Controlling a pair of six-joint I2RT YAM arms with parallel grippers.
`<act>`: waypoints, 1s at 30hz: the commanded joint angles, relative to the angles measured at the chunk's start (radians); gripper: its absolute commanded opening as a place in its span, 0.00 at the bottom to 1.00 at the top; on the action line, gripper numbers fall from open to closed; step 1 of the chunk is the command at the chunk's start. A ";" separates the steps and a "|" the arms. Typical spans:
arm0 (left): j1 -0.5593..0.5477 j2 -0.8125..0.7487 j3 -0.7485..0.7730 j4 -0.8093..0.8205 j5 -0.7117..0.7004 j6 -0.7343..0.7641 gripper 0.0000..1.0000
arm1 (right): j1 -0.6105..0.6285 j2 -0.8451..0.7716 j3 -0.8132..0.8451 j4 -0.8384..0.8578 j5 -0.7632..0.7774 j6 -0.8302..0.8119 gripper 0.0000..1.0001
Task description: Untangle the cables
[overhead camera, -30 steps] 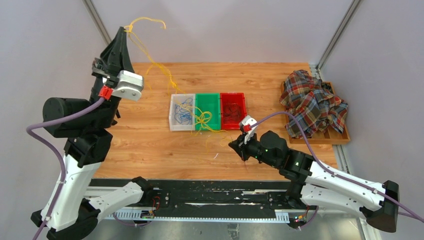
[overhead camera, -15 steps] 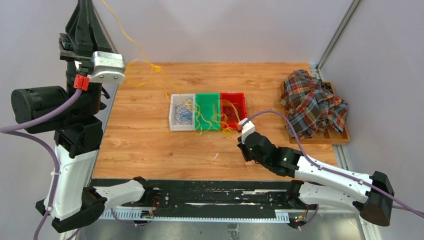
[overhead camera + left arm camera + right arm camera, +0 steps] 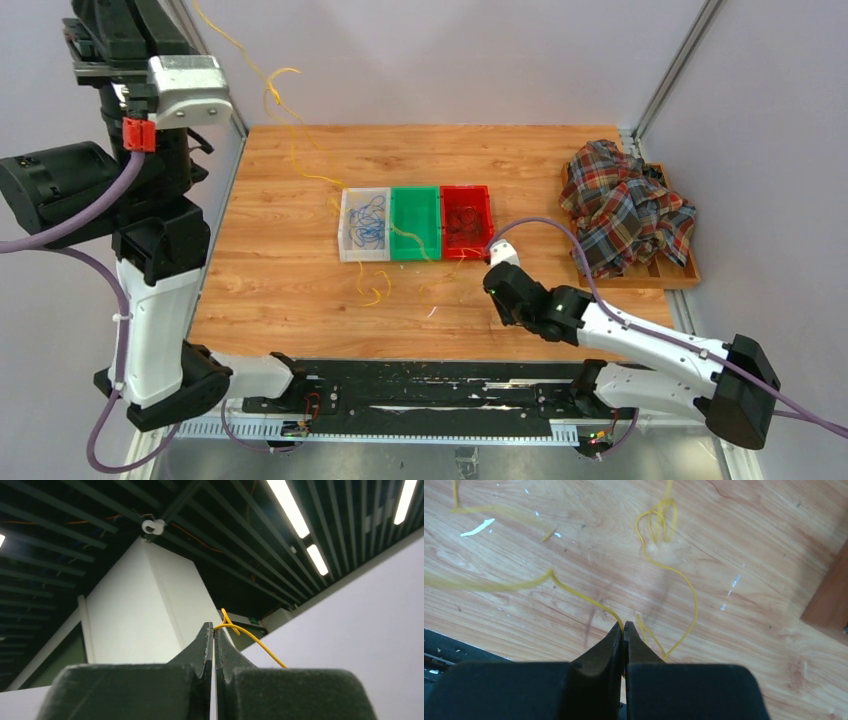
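Top camera overlooks table [image 3: 290, 290]; right wrist views it closely, left faces ceiling [image 3: 100, 520].

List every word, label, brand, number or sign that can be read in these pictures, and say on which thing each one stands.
No text can be read in any view.
Small green mark on the pale box in the left wrist view: too small to read.
Clear plastic bin, green plastic bin, red plastic bin: no label seen.
Thin yellow cable: no print.
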 commanded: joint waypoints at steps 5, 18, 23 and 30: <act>0.006 0.157 0.352 0.014 -0.038 0.104 0.01 | -0.140 -0.155 -0.088 -0.092 -0.063 0.204 0.01; 0.006 -0.085 -0.084 -0.124 0.088 -0.062 0.01 | -0.307 -0.147 0.010 -0.026 -0.299 0.088 0.36; 0.006 -0.147 -0.231 -0.159 0.139 -0.146 0.01 | -0.303 -0.125 0.134 0.144 -0.464 -0.049 0.58; 0.006 -0.161 -0.247 -0.201 0.197 -0.217 0.01 | -0.241 -0.022 0.293 0.331 -0.702 -0.130 0.63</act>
